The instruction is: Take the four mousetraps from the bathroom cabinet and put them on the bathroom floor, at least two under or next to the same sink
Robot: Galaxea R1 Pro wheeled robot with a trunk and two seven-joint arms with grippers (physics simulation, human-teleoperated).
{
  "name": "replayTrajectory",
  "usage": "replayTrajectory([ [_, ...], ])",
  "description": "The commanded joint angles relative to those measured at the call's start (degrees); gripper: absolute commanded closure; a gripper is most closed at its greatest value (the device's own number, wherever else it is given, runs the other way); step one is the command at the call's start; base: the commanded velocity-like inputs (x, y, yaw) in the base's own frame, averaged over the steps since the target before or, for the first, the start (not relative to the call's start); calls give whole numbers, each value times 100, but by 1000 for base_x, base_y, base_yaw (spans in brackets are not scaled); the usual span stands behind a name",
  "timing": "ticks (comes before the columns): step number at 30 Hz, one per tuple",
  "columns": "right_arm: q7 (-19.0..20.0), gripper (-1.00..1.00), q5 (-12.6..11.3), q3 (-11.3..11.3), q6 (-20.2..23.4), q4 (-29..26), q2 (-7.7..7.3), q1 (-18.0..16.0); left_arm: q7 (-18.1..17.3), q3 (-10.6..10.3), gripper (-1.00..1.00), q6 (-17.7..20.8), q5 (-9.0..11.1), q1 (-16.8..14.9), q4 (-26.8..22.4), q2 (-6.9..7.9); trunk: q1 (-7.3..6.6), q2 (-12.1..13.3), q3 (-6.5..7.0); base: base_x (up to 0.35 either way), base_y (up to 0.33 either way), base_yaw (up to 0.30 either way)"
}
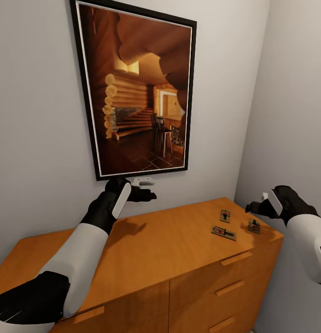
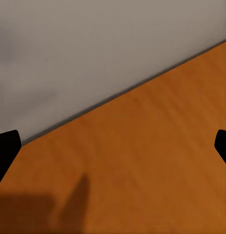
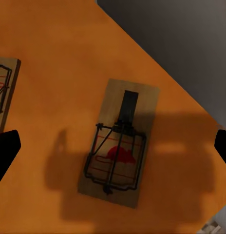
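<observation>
Both arms reach over the cabinet [image 1: 169, 240]: left gripper [image 1: 144, 187] open and empty mid-frame, right gripper [image 1: 257, 203] open above three mousetraps [image 1: 224, 232] at right.

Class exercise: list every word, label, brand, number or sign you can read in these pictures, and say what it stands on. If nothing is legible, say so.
No readable text anywhere.
Mousetrap: a red mouse-shaped mark and thin red lines on the board, no letters legible.
The other two mousetraps on the cabinet: too small to read.
Framed picture: a log-cabin interior, no writing.
</observation>
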Motion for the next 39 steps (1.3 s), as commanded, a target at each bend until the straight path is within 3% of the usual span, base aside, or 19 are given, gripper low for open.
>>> replayTrajectory([
  [1, -2, -100, -18, -17, 23, -6, 0, -3, 8, -3, -100, 21, 14, -5, -4, 0, 0, -4, -7, 0, 0, 0],
  [19, -22, -100, -21, -19, -488, 530, 27, -3, 8, -3, -100, 16, 12, -5, 56, 0, 0, -4, -7, 0, 0, 0],
  [39, -4, -100, -85, -25, -678, 740, 52, -3, 8, -3, -100, 6, 10, -5, 146, 9, 0, -4, -7, 0, 0, 0],
])
